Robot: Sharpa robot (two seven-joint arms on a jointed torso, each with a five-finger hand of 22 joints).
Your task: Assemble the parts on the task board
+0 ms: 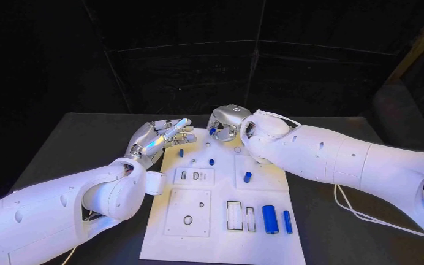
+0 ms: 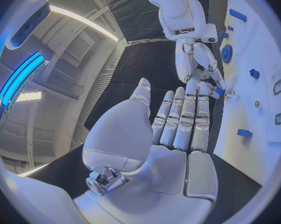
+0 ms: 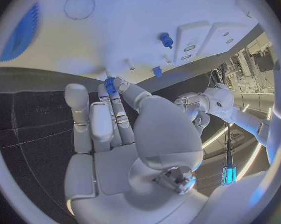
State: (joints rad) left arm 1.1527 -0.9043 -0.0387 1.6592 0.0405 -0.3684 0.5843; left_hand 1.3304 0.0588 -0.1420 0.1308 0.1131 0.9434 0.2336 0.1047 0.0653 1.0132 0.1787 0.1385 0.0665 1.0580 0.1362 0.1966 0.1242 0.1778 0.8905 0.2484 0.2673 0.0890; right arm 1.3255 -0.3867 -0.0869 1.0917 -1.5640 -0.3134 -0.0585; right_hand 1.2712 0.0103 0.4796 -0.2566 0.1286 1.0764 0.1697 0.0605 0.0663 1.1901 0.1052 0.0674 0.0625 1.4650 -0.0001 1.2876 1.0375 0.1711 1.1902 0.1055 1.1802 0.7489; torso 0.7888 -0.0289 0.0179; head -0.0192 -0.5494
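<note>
Pinching a small blue part (image 3: pixel 109 86) at the far edge of the task board (image 1: pixel 265 240), the right hand (image 1: pixel 226 124) risks dropping it if jostled, while the left hand (image 1: pixel 163 137) hovers beside the board, fingers extended and empty

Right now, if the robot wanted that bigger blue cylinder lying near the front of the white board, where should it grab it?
Probably around its middle, from above. The large blue cylinder lies flat on the task board, long axis running front to back, so fingers could close across its rounded sides. A slimmer blue piece lies close on one side, leaving little room there. The right hand looks nearer, but it already pinches a small blue part.
</note>
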